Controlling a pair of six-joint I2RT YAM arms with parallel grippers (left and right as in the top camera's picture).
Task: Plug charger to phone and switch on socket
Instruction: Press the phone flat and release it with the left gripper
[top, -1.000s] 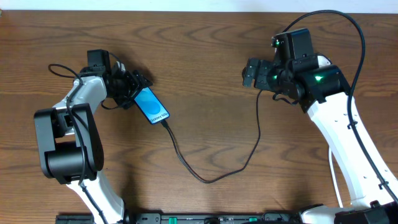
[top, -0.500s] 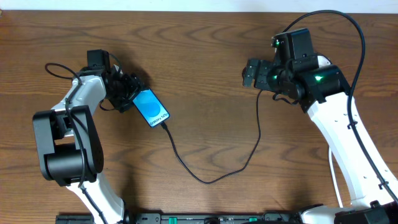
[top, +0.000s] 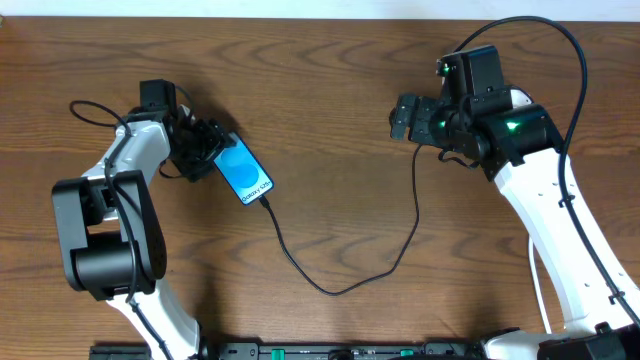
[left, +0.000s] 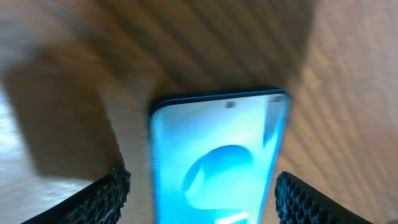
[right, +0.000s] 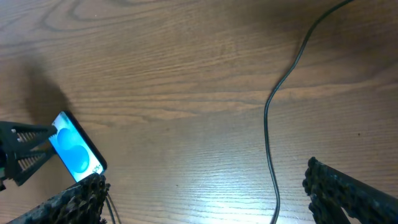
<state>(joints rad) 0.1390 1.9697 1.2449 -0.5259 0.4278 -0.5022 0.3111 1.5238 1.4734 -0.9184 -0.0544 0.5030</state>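
The phone (top: 245, 172) lies slanted on the wooden table, its blue screen lit. The charger (top: 335, 288), a thin black cable, enters the phone's lower end, loops toward the front and rises until it passes under the right arm. My left gripper (top: 203, 148) is open at the phone's upper end. In the left wrist view the phone (left: 217, 155) lies between the fingertips (left: 109, 196), with a gap on the left side. My right gripper (top: 398, 118) hangs open over bare wood, the cable (right: 270, 124) running just inside its right finger. The socket is out of view.
The table's far edge (top: 320, 18) runs along the top of the overhead view. The right wrist view also takes in the phone (right: 76, 148), with the left gripper's fingers (right: 25, 149) at its end. The white right arm (top: 560, 230) spans the right side.
My left gripper has drawn back a little to the left from the phone's upper end. The phone and cable have barely shifted. The right arm has not moved.
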